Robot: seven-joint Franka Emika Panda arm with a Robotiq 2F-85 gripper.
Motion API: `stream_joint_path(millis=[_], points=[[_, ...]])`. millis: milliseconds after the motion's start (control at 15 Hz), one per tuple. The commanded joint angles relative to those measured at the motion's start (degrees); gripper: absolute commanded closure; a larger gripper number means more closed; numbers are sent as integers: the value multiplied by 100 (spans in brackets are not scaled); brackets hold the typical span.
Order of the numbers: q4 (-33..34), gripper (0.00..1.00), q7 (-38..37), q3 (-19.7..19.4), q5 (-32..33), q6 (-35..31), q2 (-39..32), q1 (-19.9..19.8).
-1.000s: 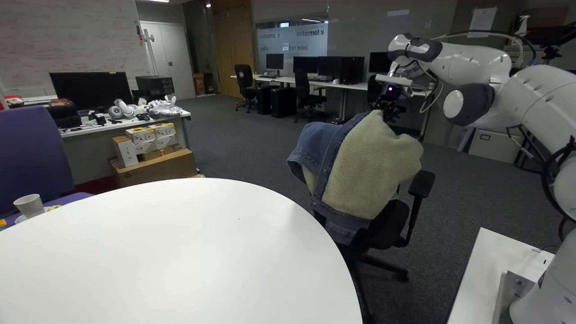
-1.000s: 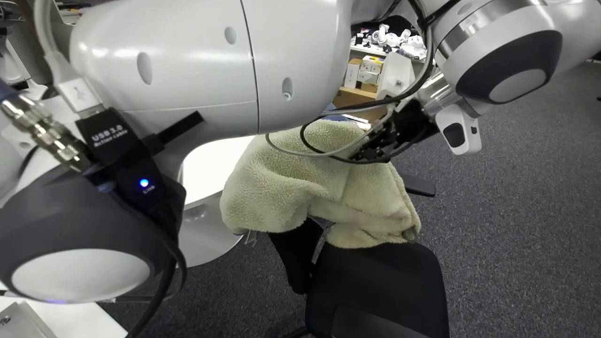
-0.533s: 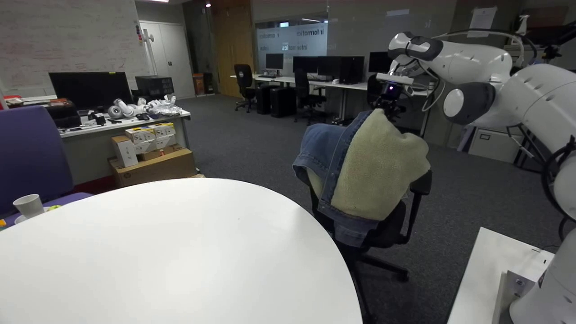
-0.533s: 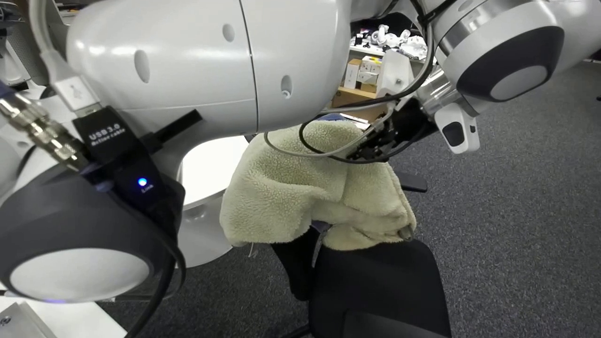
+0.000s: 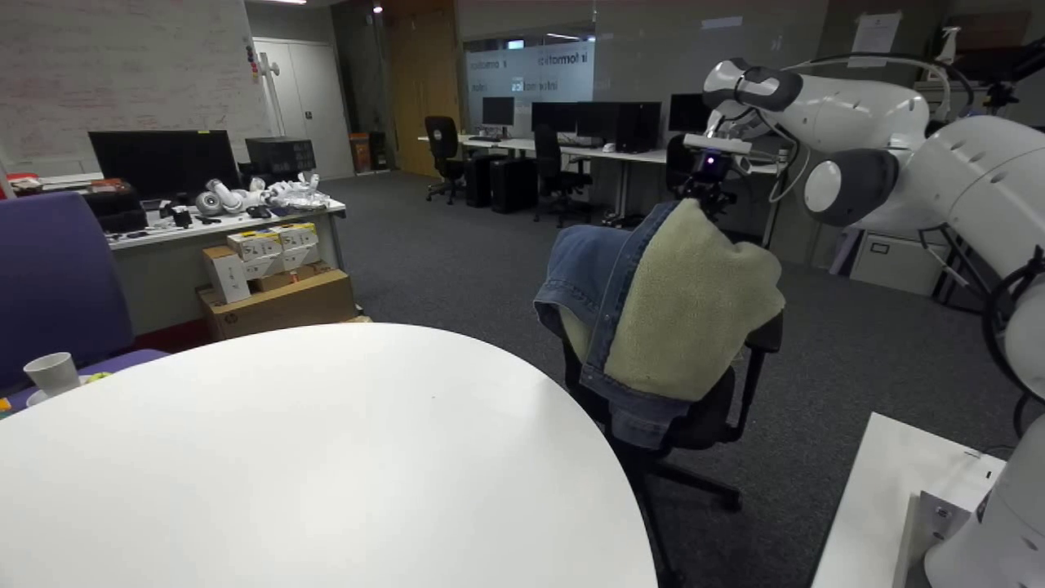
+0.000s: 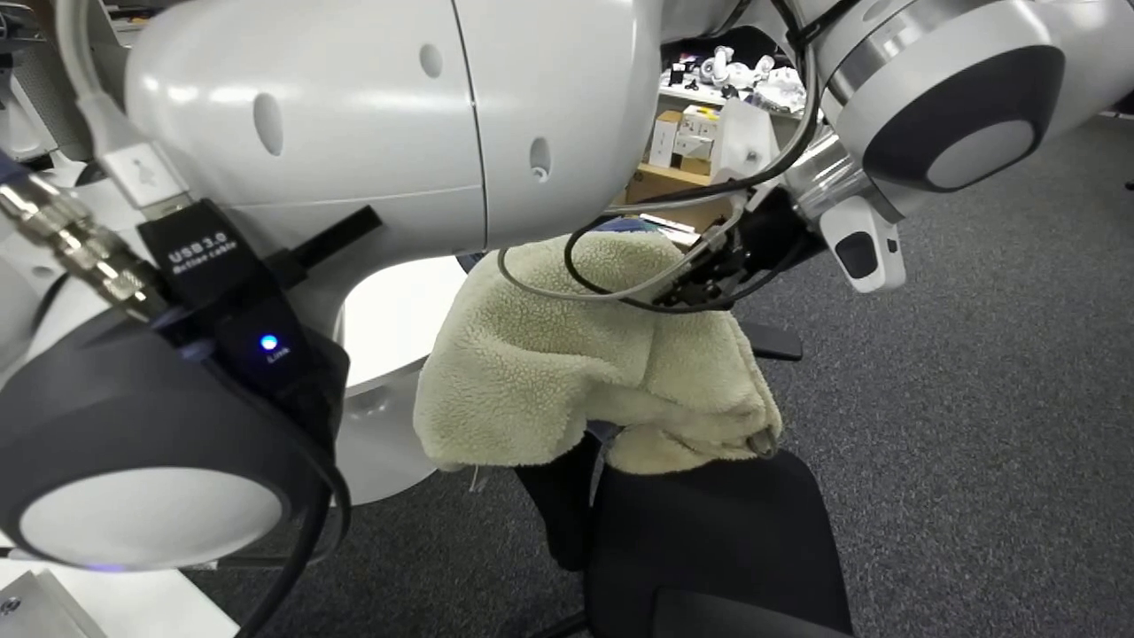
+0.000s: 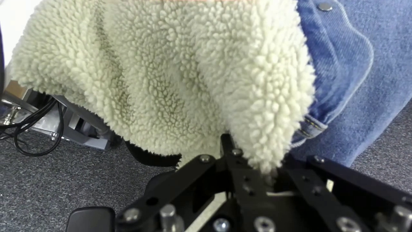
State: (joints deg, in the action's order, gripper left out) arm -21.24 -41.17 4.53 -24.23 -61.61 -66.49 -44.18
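Pinching fleece [image 7: 180, 74], clear only in wrist view

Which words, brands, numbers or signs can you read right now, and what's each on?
"USB3.0": black USB adapter.
"Active cable": same adapter, slightly blurred.
"Link": same adapter, beside its blue light.
"hp": large cardboard box.
"informatics", probably, blurred: frosted glass panel.
Too small or blurred: writing on whiteboard, white boxes, paper sheet.
None readable on the fleece-lined denim jacket.
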Motion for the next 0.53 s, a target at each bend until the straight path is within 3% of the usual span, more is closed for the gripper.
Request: stream_joint_path(millis=[0, 467], points=[[-79, 56, 166, -47, 234, -399, 231, 180], [93, 2, 295, 82, 234, -2044, 550, 952]])
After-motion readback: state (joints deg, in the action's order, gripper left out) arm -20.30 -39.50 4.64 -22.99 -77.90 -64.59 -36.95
